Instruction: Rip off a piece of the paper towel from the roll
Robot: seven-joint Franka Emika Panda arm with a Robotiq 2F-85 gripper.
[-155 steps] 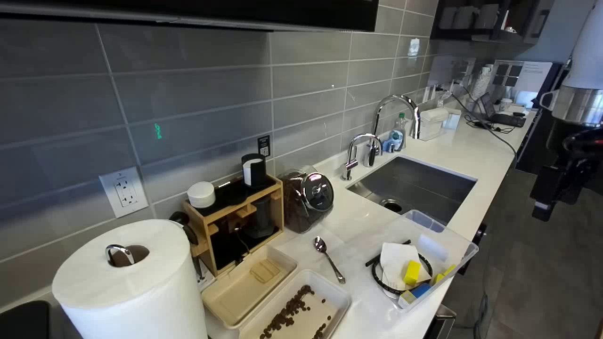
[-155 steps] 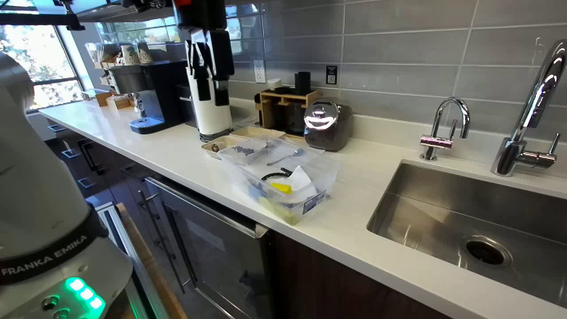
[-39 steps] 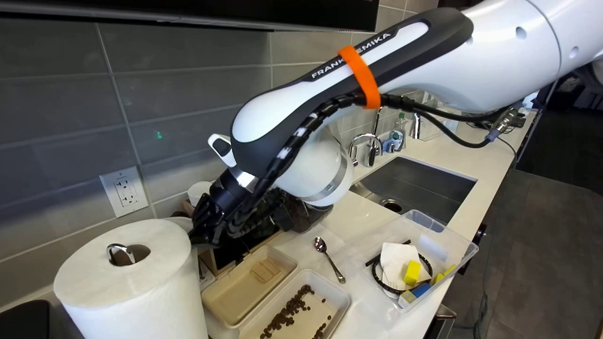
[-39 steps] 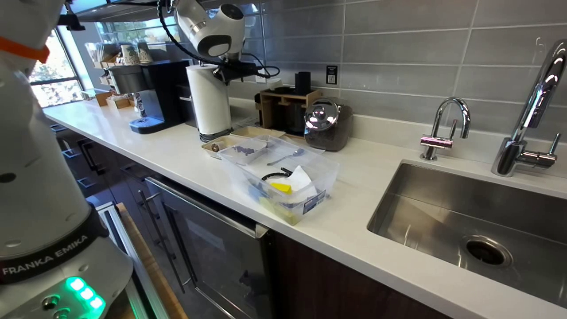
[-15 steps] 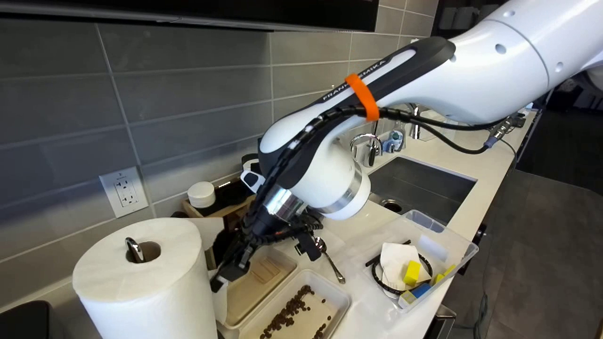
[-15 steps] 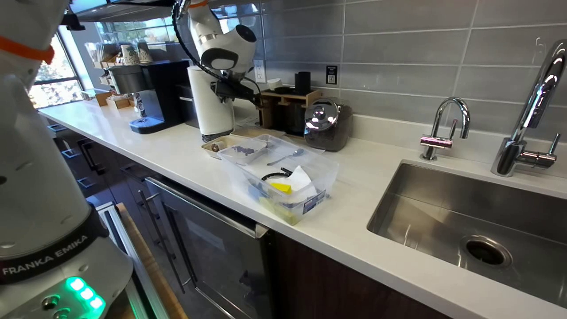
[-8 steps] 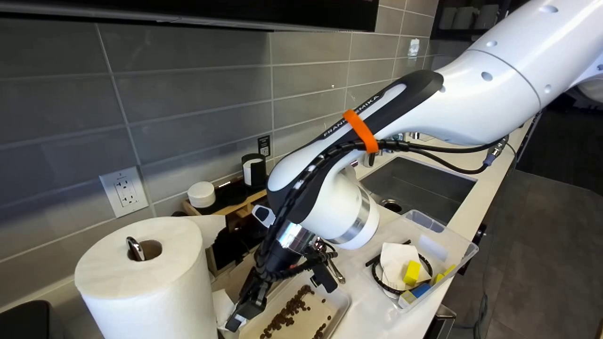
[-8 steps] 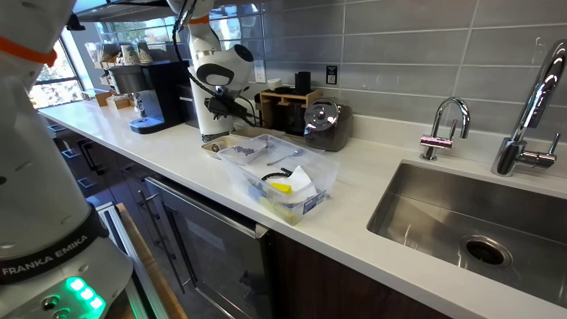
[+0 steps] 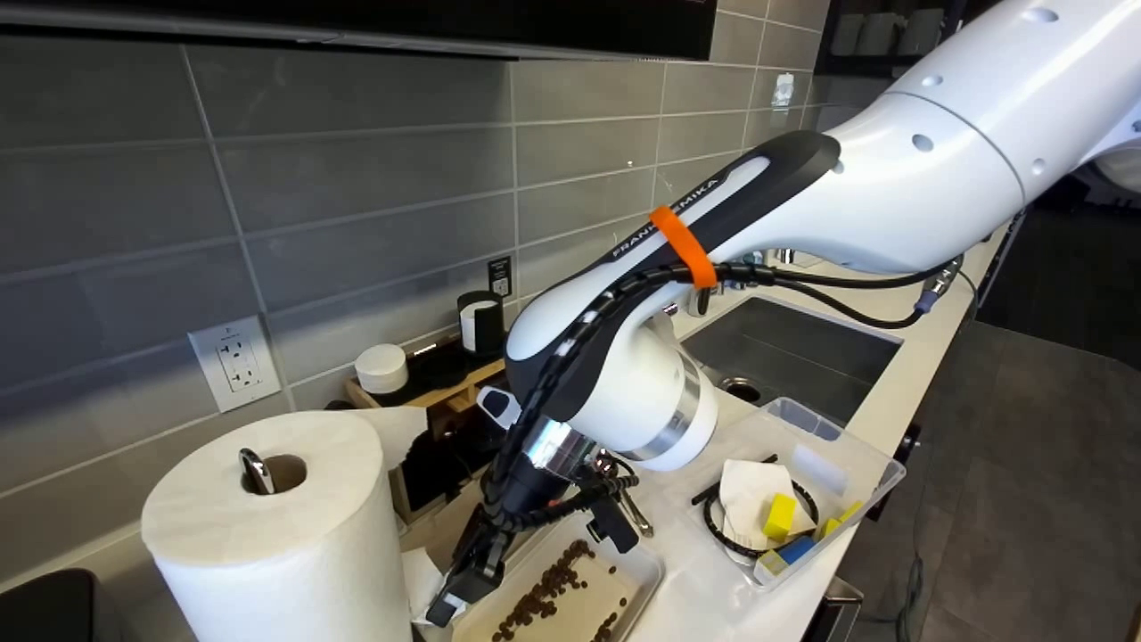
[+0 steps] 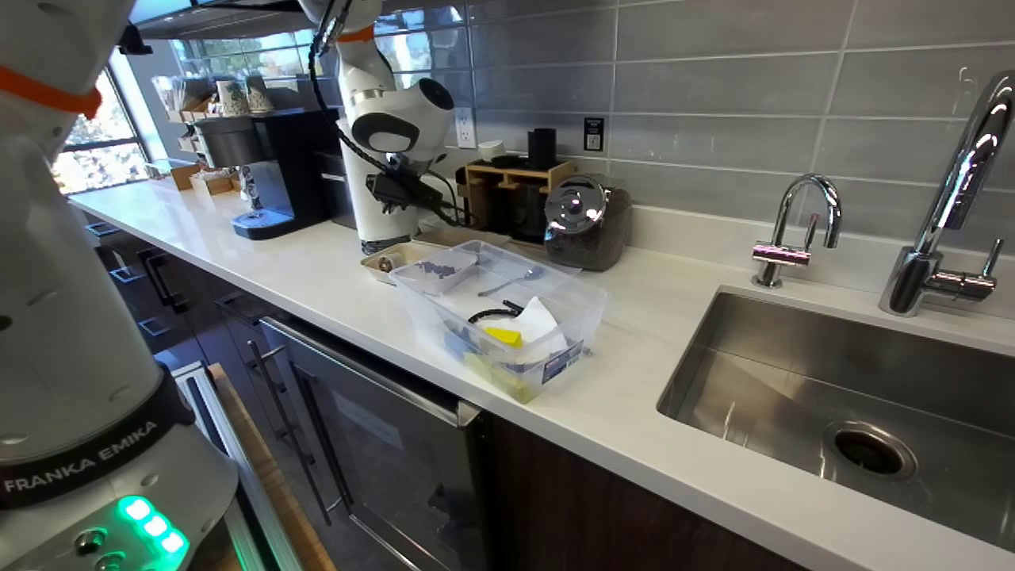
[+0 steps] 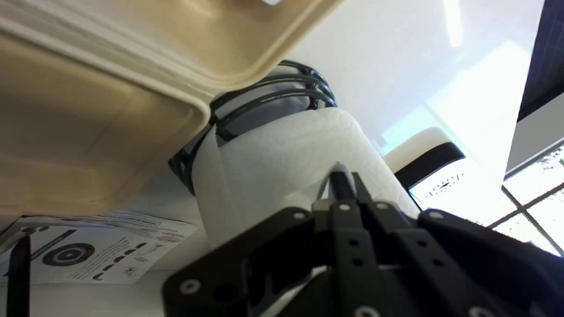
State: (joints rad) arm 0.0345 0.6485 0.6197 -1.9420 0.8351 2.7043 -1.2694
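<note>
- Wrist view: the printed leaflet (image 11: 119, 251) is showing drawings and text too small to read.
- Upper lettering: in an exterior view, the arm (image 9: 900, 196) is bearing "FRANK" and "EMIKA", with the orange strap (image 9: 685, 248) covering the spot between.
- Lower lettering: in an exterior view, the black band (image 10: 79, 468) on the robot base (image 10: 190, 452) is reading "FRANKA EMIKA".
- Illegible marking: the clear box (image 10: 587, 317) is carrying a blue label (image 10: 561, 361) with unreadable wording.
- Location: the paper towel roll (image 9: 285, 557) is standing on the countertop (image 10: 626, 365), between the coffee machine (image 10: 293, 162) and the wooden shelf (image 10: 477, 190).
- Orientation: its long axis is running vertically; its hollow end is facing upward, with the metal loop (image 9: 256, 470) protruding.
- Direction: the flap (image 9: 401, 432) is extending sideways from the roll toward the wooden shelf, its edge looking ragged.
- Grip state: the tool (image 11: 351, 184) is sitting beside the roll, its fingers standing nearly together and pinching the paper piece (image 9: 422, 578). The views are not settling whether this piece is joining the roll.
</note>
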